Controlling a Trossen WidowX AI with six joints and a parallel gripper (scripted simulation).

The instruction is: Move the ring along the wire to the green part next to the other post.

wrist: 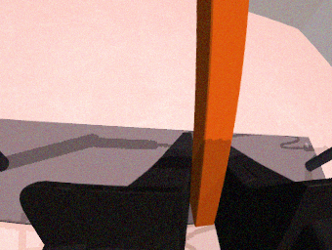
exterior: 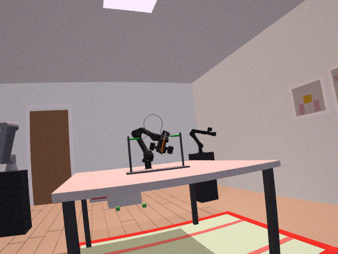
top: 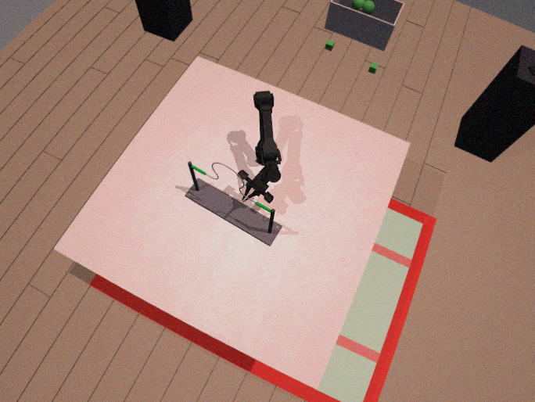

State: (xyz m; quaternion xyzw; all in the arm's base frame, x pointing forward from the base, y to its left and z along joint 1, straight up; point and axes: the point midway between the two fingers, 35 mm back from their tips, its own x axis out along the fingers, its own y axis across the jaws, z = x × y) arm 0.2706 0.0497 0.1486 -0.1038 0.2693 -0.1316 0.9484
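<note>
Item: gripper (top: 245, 199) (exterior: 161, 151) (wrist: 194, 141), clamped on the orange handle (exterior: 163, 145) (wrist: 222, 73) — ring end beside the wire's grey part, near the green part (top: 263, 206) (exterior: 175, 135) at one post (top: 271, 220) (exterior: 181, 149); threading unclear — apparently outstanding: final short travel, release, withdrawal.

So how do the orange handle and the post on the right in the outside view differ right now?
The handle is bright orange, while the right post is dark. The handle is clamped in the gripper, above the table; the post stands on the dark base plate. In the outside view, the handle looks shorter than the post. Both are long and narrow.
</note>
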